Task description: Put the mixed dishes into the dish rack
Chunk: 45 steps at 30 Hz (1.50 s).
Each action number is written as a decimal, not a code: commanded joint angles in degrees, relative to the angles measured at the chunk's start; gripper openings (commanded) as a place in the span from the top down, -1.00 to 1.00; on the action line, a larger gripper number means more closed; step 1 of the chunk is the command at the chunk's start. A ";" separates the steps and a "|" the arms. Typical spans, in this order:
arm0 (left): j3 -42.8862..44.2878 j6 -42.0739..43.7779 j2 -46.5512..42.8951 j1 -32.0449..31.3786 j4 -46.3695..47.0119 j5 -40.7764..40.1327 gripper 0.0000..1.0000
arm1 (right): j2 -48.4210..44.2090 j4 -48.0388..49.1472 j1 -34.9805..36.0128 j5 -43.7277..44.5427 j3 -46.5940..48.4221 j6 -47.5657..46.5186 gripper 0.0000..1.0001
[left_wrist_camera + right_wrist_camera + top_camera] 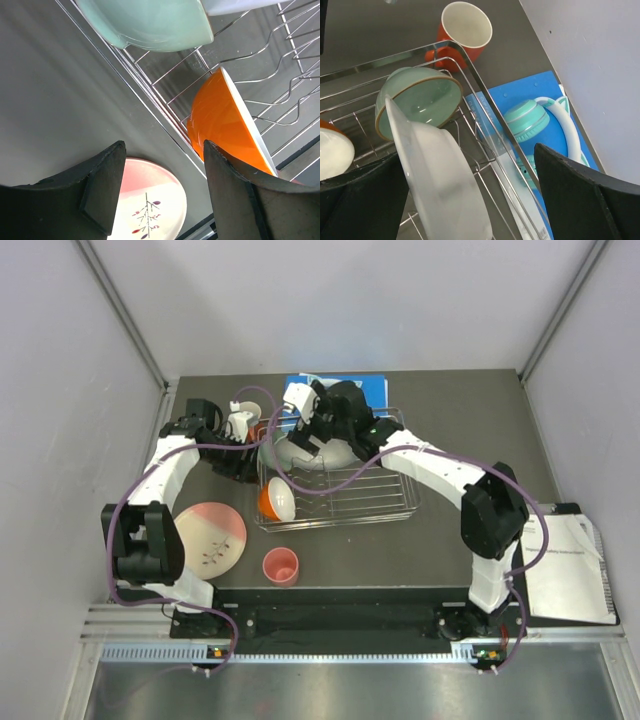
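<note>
Pale walls (pixel 350 300) enclose the dark table (pixel 470 420) and dish rack (pixel 380 500).

mint green bowl (pixel 150 20) — top cut off | white plate (pixel 445 185) — blurred | blue book (pixel 372 386) — seemingly mostly hidden

Dark table (pixel 450 420): wire rack (pixel 400 502) ctr, pink/cream plate (pixel 210 540) front L, coral cup (pixel 281 565) beside it. Orange mug (pixel 462 30) just behind rack's L corner; blue book (pixel 365 387) at back.
</note>
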 commanded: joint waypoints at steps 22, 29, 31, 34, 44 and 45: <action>2.42 0.01 -1.03 -0.33 -1.24 0.99 -0.37 | -9.94 1.94 4.99 -4.94 -0.09 2.34 -0.99; 3.38 -0.17 -1.47 -0.24 -1.68 0.82 -0.37 | -12.75 1.59 5.86 -5.90 -2.29 3.74 -0.99; 3.39 -0.08 -1.64 -0.24 -1.68 0.47 -0.37 | -13.46 1.33 6.04 -5.99 -3.00 3.92 -0.99; 3.47 0.44 -1.99 -0.24 -2.20 -0.24 -0.36 | -15.39 0.80 6.04 -5.73 -4.75 4.45 -0.99; 3.91 0.97 -1.73 -0.15 -2.38 -1.03 -0.36 | -29.45 -8.68 8.50 2.69 -15.64 2.07 -0.99; 4.09 0.89 -1.64 -0.15 -2.47 -0.94 -0.36 | -30.33 -9.48 8.68 3.58 -16.26 2.51 -0.99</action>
